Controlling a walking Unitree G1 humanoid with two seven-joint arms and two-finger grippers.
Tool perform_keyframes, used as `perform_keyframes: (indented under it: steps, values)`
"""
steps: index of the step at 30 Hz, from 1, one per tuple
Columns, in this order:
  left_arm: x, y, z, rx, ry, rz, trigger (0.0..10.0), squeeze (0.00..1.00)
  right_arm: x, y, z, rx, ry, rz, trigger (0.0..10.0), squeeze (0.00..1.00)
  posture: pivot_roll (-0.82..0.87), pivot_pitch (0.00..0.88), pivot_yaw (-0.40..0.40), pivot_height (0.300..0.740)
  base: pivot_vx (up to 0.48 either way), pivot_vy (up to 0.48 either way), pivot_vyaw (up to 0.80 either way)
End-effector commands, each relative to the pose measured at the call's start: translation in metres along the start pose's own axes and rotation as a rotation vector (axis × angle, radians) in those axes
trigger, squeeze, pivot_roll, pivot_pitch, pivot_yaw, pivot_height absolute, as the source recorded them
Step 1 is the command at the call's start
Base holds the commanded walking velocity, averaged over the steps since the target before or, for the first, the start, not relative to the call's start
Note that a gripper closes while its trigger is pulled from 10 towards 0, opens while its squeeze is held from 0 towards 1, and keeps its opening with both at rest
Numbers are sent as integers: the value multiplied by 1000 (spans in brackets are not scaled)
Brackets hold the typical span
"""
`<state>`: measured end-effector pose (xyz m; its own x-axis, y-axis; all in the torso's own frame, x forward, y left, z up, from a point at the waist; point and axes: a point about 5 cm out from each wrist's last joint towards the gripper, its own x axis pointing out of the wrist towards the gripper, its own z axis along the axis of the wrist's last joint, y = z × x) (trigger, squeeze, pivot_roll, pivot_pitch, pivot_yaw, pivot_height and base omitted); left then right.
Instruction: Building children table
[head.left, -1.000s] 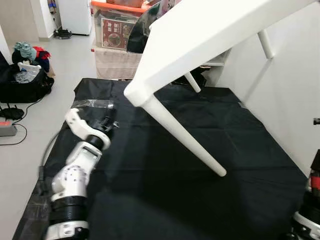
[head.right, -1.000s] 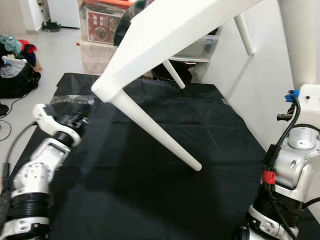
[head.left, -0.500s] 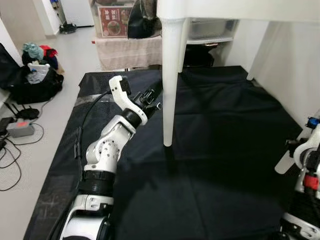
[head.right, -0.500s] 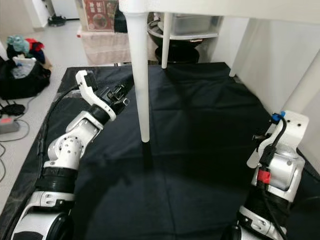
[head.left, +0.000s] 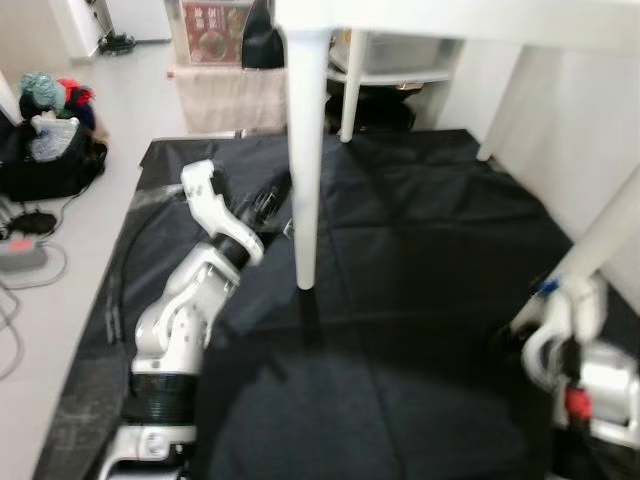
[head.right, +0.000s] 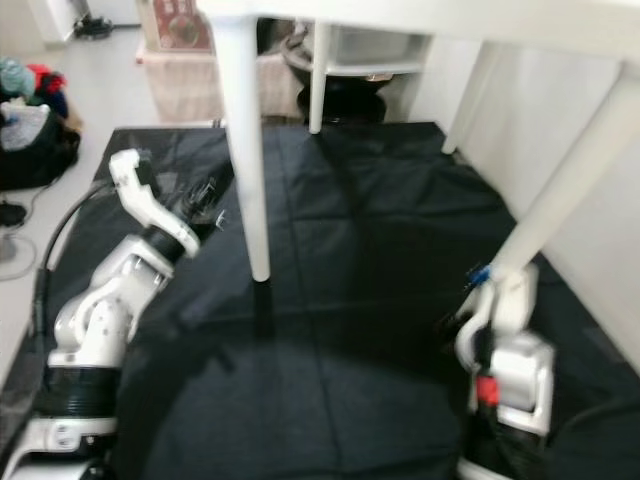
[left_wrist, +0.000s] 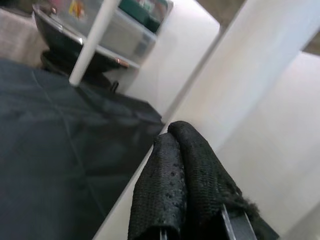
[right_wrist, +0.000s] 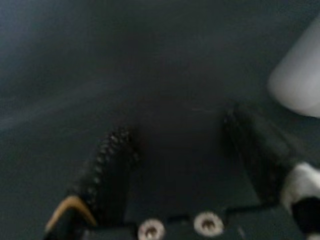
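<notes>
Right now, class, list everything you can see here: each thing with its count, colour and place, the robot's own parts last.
Table: one, white, upright over the mat.
Table legs: four, white, tips on the mat.
Mat: one, black, on the worktop.
Storage box: one, with red label, beyond the mat.
Bag: one, black, on floor to the left.
Left gripper: shut, beside the near-left leg.
Right gripper: open, low over the mat by the near-right leg.
</notes>
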<state>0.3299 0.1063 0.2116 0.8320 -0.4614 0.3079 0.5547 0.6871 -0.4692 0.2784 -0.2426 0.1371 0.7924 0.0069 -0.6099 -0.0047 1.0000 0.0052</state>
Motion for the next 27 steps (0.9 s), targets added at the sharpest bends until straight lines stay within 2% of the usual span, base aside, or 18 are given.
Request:
perform_keyframes:
  steps: [1, 2, 4, 8, 10, 11, 13, 16, 17, 18, 20, 23, 24, 27]
  values:
    - [-9, -1, 1, 54, 21, -6, 10000, 0, -4, 3, 8, -3, -82, 68, 10000, 1000, -130, 61, -32, 740, 0, 0, 0]
    - [-14, 0, 2, 89, 27, 1, 10000, 0, -8, 2, 11, -5, -133, 87, 10000, 1000, -129, 60, -31, 740, 0, 0, 0]
    - [-15, -1, 2, 103, 32, -1, 10000, 0, -11, 0, 12, 1, -156, 94, 10000, 1000, -127, 51, -31, 740, 0, 0, 0]
    - [-25, -3, 3, 204, 64, 4, 10000, 0, -23, -8, 3, 38, -220, 127, 10000, 1000, -126, 45, -24, 740, 0, 0, 0]
    - [-26, -3, 3, 221, 66, 12, 10000, 0, -24, -10, 2, 53, -235, 135, 10000, 1000, -126, 47, -22, 740, 0, 0, 0]
    - [-30, 1, 5, 257, 65, 46, 10000, 0, -28, -12, -4, 68, -255, 161, 10000, 1000, -128, 56, -19, 740, 0, 0, 0]
    - [-39, 9, 11, 311, 51, 121, 10000, 0, -33, -17, -13, 40, -277, 164, 10000, 1000, -126, 46, -17, 740, 0, 0, 0]
    - [-39, 9, 11, 311, 51, 121, 10000, 0, -33, -17, -13, 40, -277, 164, 10000, 1000, -126, 46, -17, 740, 0, 0, 0]
    - [-45, 15, 14, 329, 38, 172, 10000, 0, -38, -15, -17, 26, -305, 211, 10000, 1000, -126, 41, -18, 740, 0, 0, 0]
    - [-45, 15, 14, 329, 38, 172, 10000, 0, -38, -15, -17, 26, -305, 211, 10000, 1000, -126, 41, -18, 740, 0, 0, 0]
    - [-57, 23, 16, 375, 48, 252, 10000, 0, -47, -4, -21, 20, -382, 337, 10000, 1000, -121, 18, -14, 740, 0, 0, 0]
    - [-61, 25, 15, 397, 58, 275, 10000, 0, -51, 1, -22, 13, -412, 378, 10000, 1000, -121, 18, -14, 740, 0, 0, 0]
    - [-64, 26, 14, 421, 71, 291, 10000, 0, -53, 6, -19, -11, -457, 385, 10000, 592, -117, 13, -12, 740, 0, 0, 0]
    - [-67, 27, 12, 445, 87, 311, 10000, 0, -54, 11, -15, -15, -492, 406, 10000, 592, -118, 12, -8, 740, 0, 0, 0]
